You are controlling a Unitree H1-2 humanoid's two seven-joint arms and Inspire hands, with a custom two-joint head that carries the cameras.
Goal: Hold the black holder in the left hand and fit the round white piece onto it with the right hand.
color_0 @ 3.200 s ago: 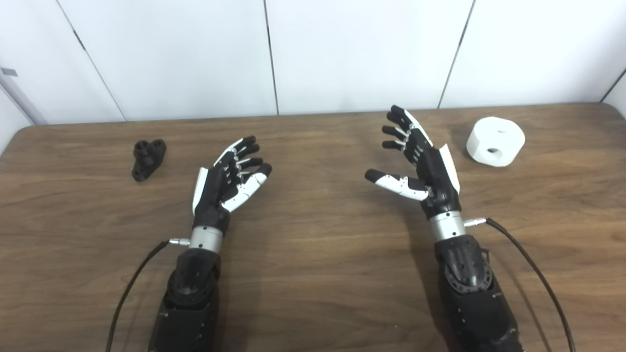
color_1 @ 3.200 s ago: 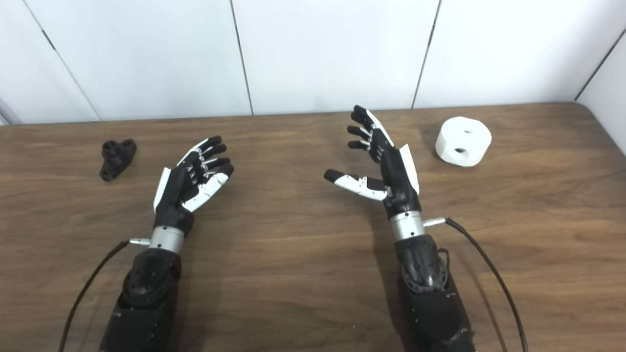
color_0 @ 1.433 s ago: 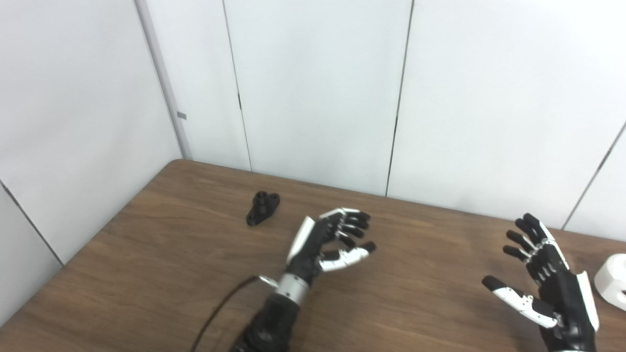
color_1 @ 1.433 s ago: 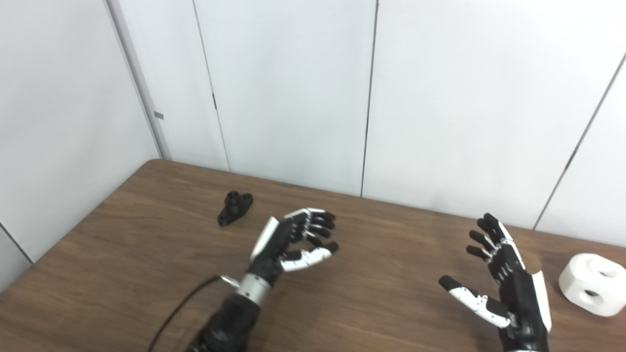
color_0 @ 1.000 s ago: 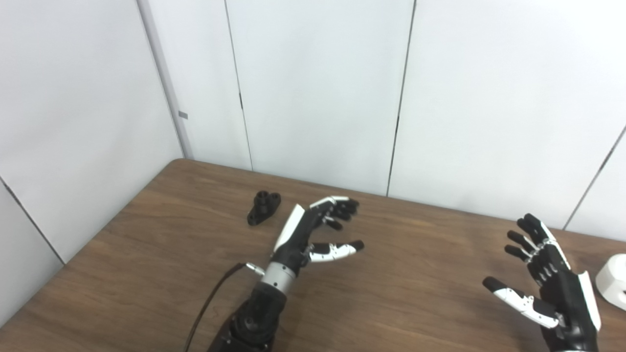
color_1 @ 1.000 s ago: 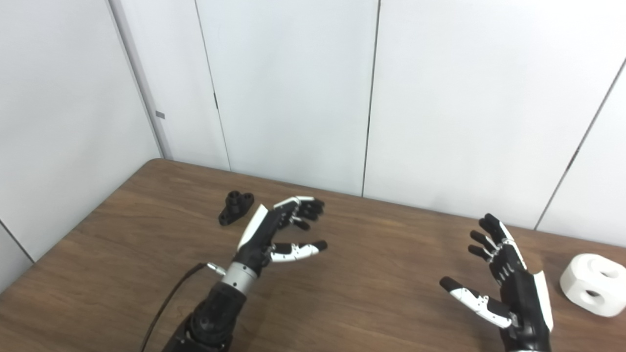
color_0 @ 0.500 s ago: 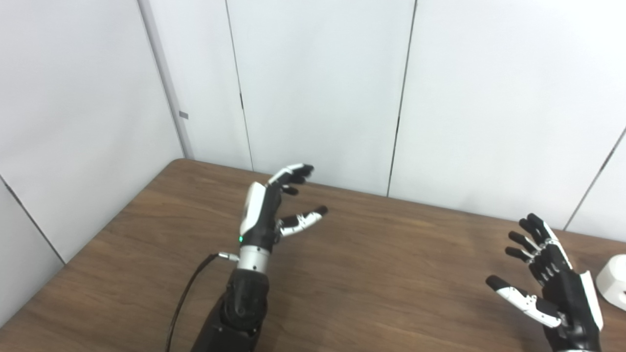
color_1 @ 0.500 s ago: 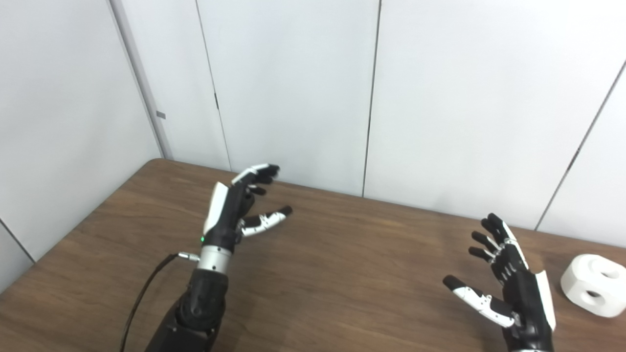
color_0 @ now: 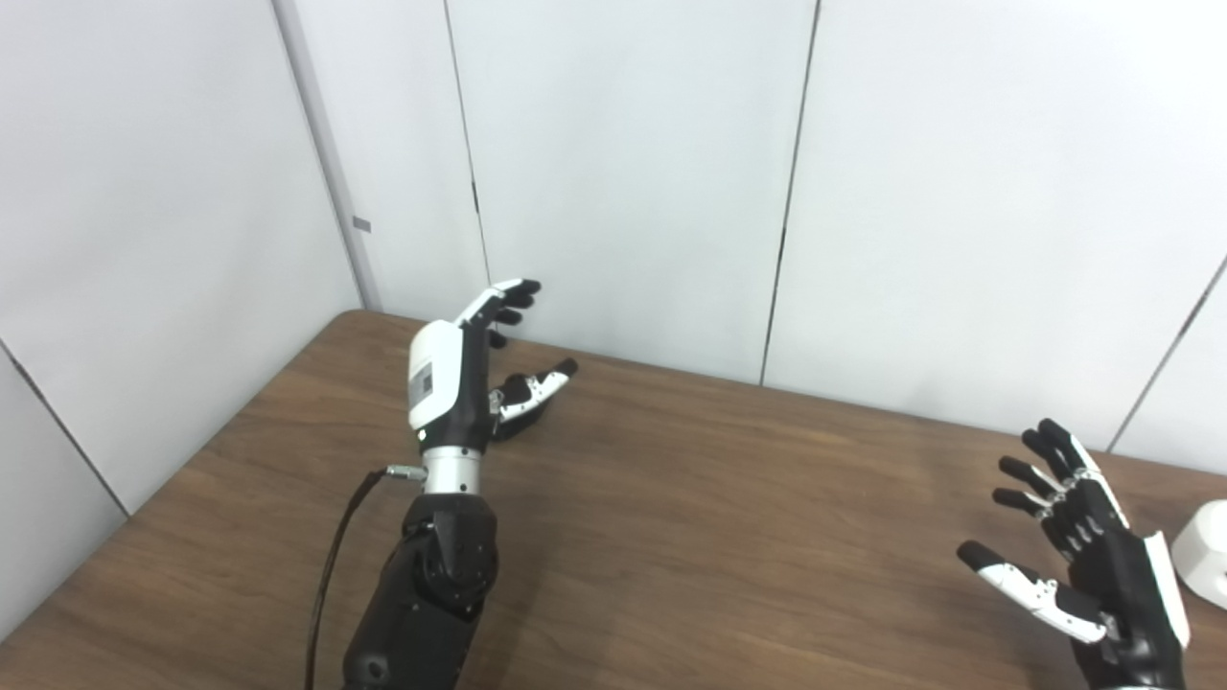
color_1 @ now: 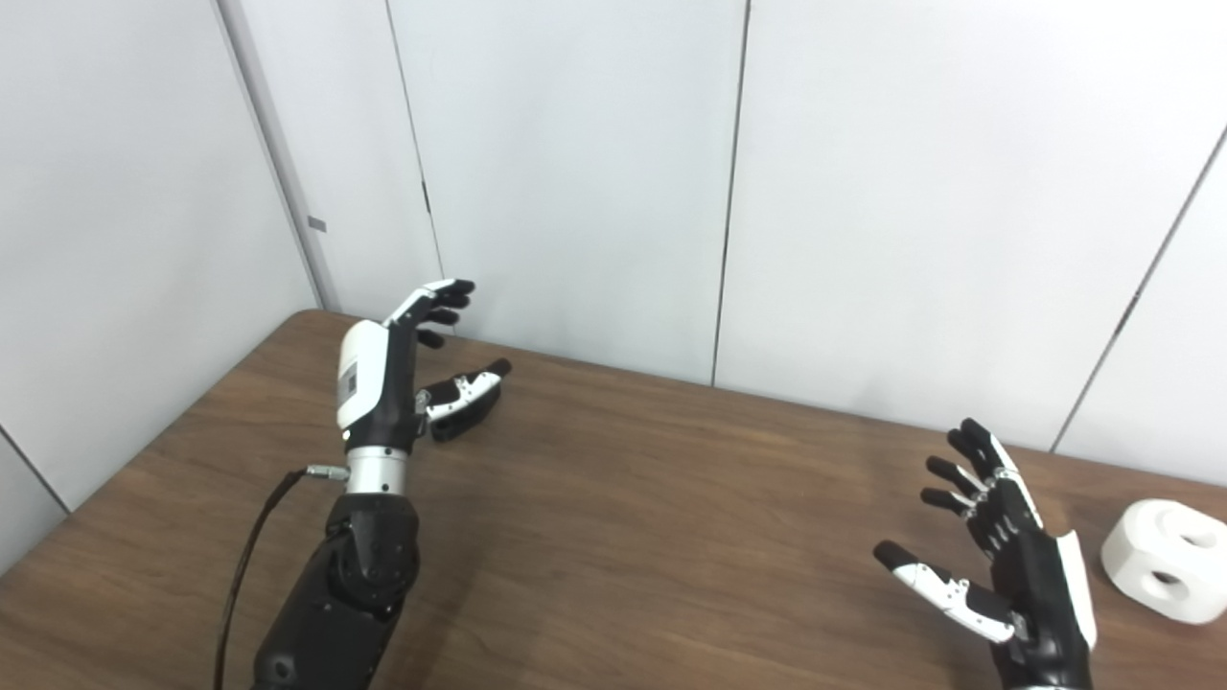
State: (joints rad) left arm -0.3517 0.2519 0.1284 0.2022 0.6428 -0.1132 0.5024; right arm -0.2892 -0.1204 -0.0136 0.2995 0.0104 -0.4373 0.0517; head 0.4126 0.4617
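My left hand [color_0: 462, 376] is open and raised near the table's far left corner, its back toward me and thumb spread to the right. The black holder [color_1: 454, 425] lies on the table just beyond it; only a dark bit shows under the thumb, the rest is hidden by the hand. The hand is not holding it. My right hand [color_1: 1008, 573] is open at the lower right, palm facing left, holding nothing. The round white piece [color_1: 1164, 560] with two holes rests on the table to the right of that hand, a short gap away.
The brown wooden table [color_0: 719, 537] ends at white wall panels [color_0: 623, 172] behind and on the left. A black cable [color_0: 331, 575] hangs from the left wrist. Bare wood lies between the two hands.
My left hand has swung left and risen, now covering the black holder that showed a second ago. The right hand and white piece have stayed put. The camera turned left after the oldest frames.
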